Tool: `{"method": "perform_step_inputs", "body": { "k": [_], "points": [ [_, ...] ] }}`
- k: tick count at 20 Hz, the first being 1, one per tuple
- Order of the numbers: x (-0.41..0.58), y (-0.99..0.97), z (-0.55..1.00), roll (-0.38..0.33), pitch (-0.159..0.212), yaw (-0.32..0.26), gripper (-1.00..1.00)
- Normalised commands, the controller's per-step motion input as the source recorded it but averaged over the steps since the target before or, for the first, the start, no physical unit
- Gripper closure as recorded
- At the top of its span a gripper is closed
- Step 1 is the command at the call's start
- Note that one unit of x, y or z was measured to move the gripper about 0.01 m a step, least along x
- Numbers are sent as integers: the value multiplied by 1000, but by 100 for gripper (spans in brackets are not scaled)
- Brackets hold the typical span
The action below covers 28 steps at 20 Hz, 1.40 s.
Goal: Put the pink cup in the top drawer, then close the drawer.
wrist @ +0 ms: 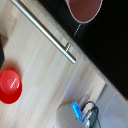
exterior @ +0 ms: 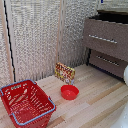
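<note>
Pink cup (wrist: 85,10) seen over dark open top drawer (wrist: 107,45), presumably for placing; claw state cannot be told; red bowl (exterior: 69,92) left on worktop (exterior: 95,100).

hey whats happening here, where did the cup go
The pink cup shows only in the wrist view, at the edge of the picture, over the dark inside of the open top drawer of the chest. That view looks down past the drawer's silver handle to the red bowl on the wooden floor. The gripper's fingers aren't visible, so I can't tell whether the cup is held. The red basket sits nearby.
</note>
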Motion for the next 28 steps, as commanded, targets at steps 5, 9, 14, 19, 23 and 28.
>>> {"method": "perform_step_inputs", "body": {
  "k": [5, 9, 14, 19, 23, 28],
  "points": [
    [0, 346, -215, -373, 156, 58, -100],
    [0, 356, -226, -375, 129, 45, -100],
    [-14, 282, -136, -375, 130, 47, -100],
    [-14, 165, -111, -375, 113, 79, -100],
    [0, 14, -192, -375, 105, 156, -100],
    [-5, 0, -222, -364, 109, 176, -100]
  ]
}}
